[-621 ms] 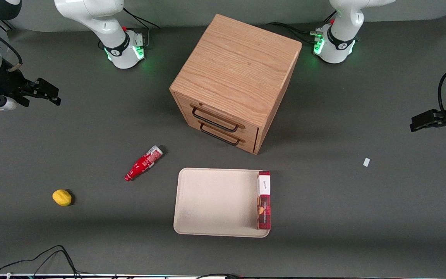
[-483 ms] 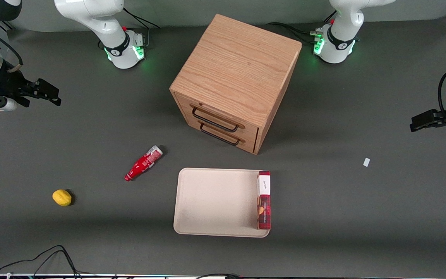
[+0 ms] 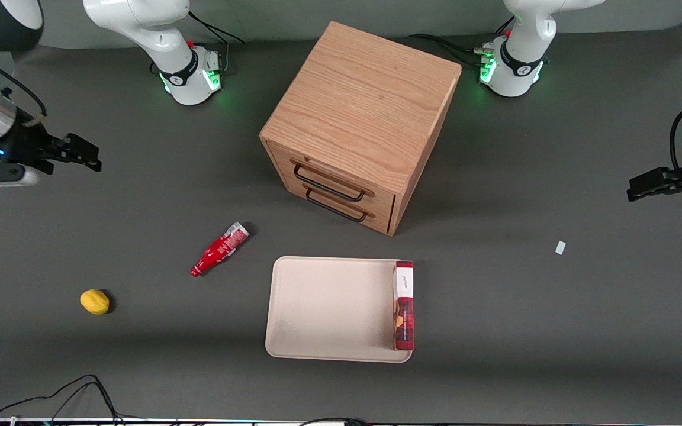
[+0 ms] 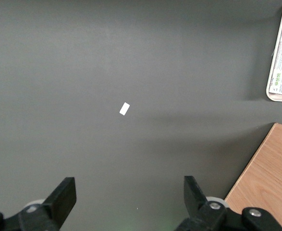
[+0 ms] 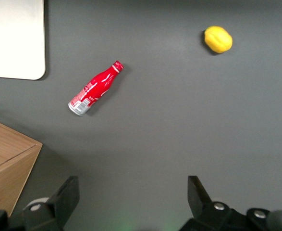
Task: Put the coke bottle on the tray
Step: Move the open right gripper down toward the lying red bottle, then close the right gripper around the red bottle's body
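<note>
Between coke bottle (image 3: 219, 249) and tray (image 3: 329, 307), bare table; tool (image 3: 83, 155) seemingly open, well apart

No lettering seems legible on any object.

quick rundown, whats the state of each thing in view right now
Small red coke bottle: lying on its side on the table, off the tray.
Cream-beige rectangular tray: holds only a flat red box.
Wooden drawer cabinet: both drawers shut.
Yellow lemon: resting on the table.
Right gripper: open, raised, holding nothing.
</note>
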